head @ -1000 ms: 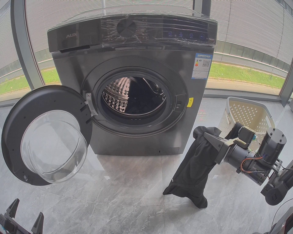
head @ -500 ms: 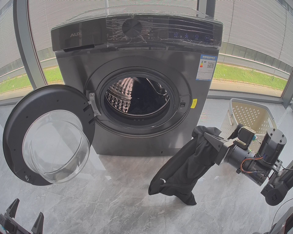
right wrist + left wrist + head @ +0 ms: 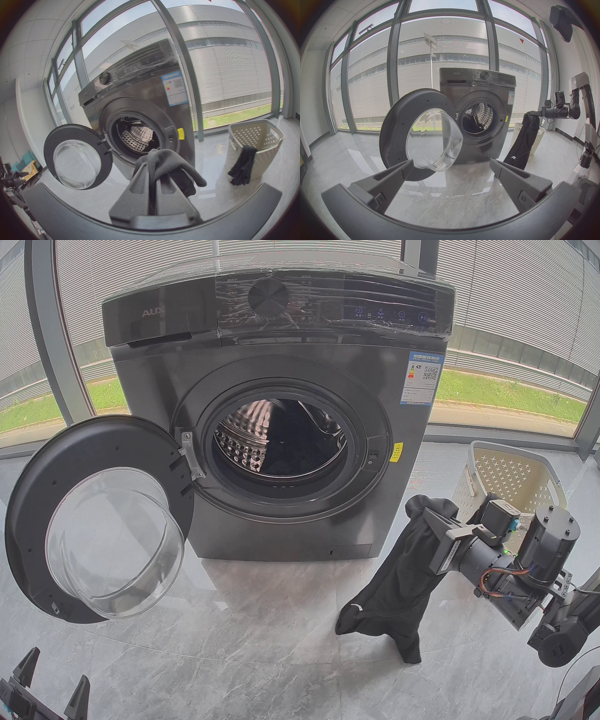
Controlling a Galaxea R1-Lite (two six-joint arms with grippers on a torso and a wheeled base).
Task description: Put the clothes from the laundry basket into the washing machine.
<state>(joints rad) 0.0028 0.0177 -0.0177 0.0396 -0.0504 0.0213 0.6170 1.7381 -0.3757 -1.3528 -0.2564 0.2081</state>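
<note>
The dark grey washing machine (image 3: pixel 275 365) stands ahead with its round door (image 3: pixel 94 521) swung open to the left. Its drum (image 3: pixel 250 434) looks empty and dark at the back. My right gripper (image 3: pixel 431 518) is to the right of the machine, in front of the cream laundry basket (image 3: pixel 512 477), shut on a black garment (image 3: pixel 400 584) that hangs down to just above the floor. In the right wrist view the garment (image 3: pixel 165 159) drapes over the closed gripper (image 3: pixel 156 176). Another dark cloth (image 3: pixel 242 167) hangs over the basket's (image 3: pixel 259 137) rim. My left gripper (image 3: pixel 451 164) is open, low at the near left.
The open door juts out over the marble floor (image 3: pixel 250 627) on the left. Glass window walls stand behind the machine and basket. Bare floor lies between the machine's front and the hanging garment.
The hanging garment's lower end swung left toward the machine, then back to the right. My right wrist turned slightly. The head view shifted a little.
</note>
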